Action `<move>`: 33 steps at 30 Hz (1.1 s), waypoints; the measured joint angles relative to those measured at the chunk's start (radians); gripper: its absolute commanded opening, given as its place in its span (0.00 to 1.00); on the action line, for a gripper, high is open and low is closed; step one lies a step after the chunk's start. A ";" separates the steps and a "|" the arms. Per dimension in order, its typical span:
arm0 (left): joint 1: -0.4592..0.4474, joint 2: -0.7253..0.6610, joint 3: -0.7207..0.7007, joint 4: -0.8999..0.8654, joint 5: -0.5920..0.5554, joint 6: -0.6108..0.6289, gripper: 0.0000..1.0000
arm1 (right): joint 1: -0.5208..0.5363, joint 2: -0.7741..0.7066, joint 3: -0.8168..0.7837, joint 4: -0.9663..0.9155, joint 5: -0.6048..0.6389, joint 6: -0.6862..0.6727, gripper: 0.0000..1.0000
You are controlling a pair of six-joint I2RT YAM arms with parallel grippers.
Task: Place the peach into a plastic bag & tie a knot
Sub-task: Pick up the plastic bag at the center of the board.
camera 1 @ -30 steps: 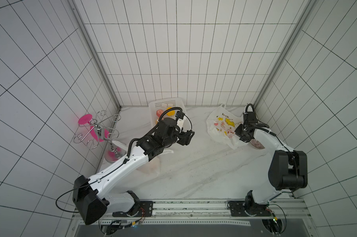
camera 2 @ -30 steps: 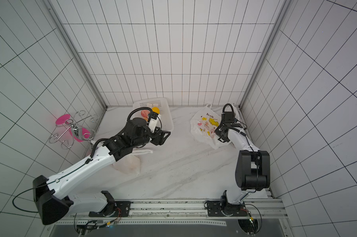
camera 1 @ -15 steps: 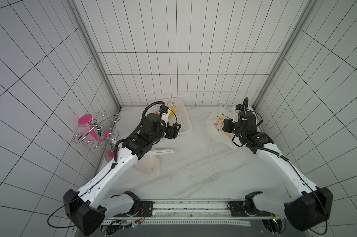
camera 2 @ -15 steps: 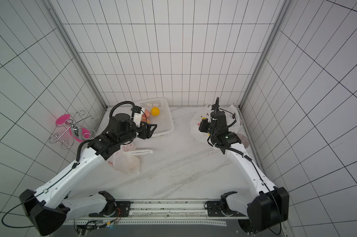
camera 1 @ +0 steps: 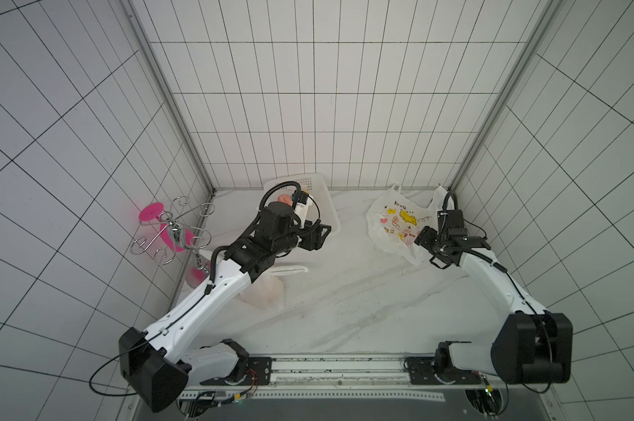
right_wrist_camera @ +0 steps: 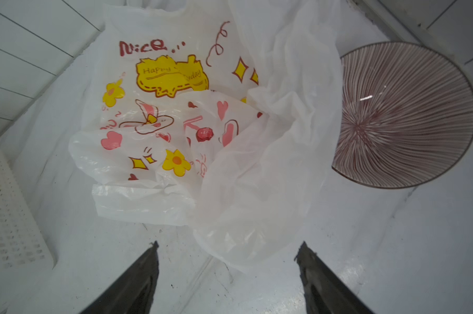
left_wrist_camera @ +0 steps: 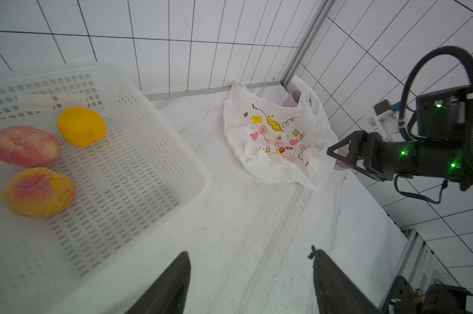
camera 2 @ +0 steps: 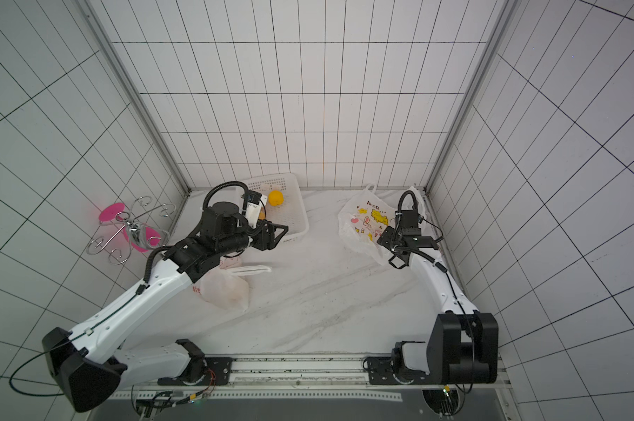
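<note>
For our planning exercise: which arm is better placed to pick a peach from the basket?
Left. The left gripper, open, hangs beside the basket, holding nothing; the right gripper, open, faces the printed bag.

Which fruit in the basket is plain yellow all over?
The smooth, lemon-shaped yellow fruit; the pink peach and the orange-pink peach beside it are both blotchy.

1. The left arm (camera 1: 213,291) stretches forward and inward from its base, white along the forearm and black at the wrist.
2. The left tool (camera 1: 322,235) points toward the robot's right side. Its wrist view shows the fingers (left_wrist_camera: 172,288) spread wide and empty.
3. The right arm (camera 1: 490,277) rises from its base and leans forward, with the wrist turned inward.
4. The right tool (camera 1: 423,238) points toward the robot's left side, seemingly angled downward. In its wrist view the fingers (right_wrist_camera: 140,285) stand well apart and grip nothing.
</note>
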 measured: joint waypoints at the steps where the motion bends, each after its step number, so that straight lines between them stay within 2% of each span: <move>1: -0.008 0.003 -0.002 0.002 0.002 -0.001 0.72 | -0.006 0.010 0.000 0.000 0.003 0.017 0.88; 4: -0.022 0.011 -0.008 0.009 0.002 -0.005 0.72 | -0.026 0.067 0.023 0.000 0.006 0.072 0.90; 8: -0.037 0.019 -0.011 0.016 0.000 -0.008 0.71 | -0.067 0.223 0.057 0.054 -0.006 0.154 0.90; 11: -0.042 0.019 -0.011 0.016 -0.002 -0.007 0.71 | -0.092 0.304 0.057 0.072 -0.019 0.204 0.83; 13: -0.042 0.018 -0.013 0.018 -0.009 -0.007 0.71 | -0.099 0.328 0.057 0.091 -0.036 0.226 0.66; 15: -0.042 0.018 -0.016 0.018 -0.016 -0.007 0.71 | -0.103 0.338 0.057 0.117 -0.061 0.235 0.43; 18: -0.042 0.018 -0.017 0.017 -0.023 -0.005 0.70 | -0.103 0.339 0.057 0.161 -0.093 0.245 0.16; 20: -0.042 0.016 -0.017 0.016 -0.027 -0.003 0.70 | -0.103 0.337 0.055 0.200 -0.117 0.242 0.08; 23: -0.039 0.013 -0.017 0.014 -0.035 0.005 0.70 | -0.079 0.302 0.055 0.235 -0.120 0.190 0.00; 25: -0.028 0.013 -0.017 0.014 -0.035 0.013 0.70 | -0.039 0.244 0.055 0.251 -0.103 0.129 0.00; 33: 0.119 0.020 0.042 -0.025 0.018 0.012 0.71 | 0.276 -0.175 -0.094 0.512 -0.004 -0.222 0.00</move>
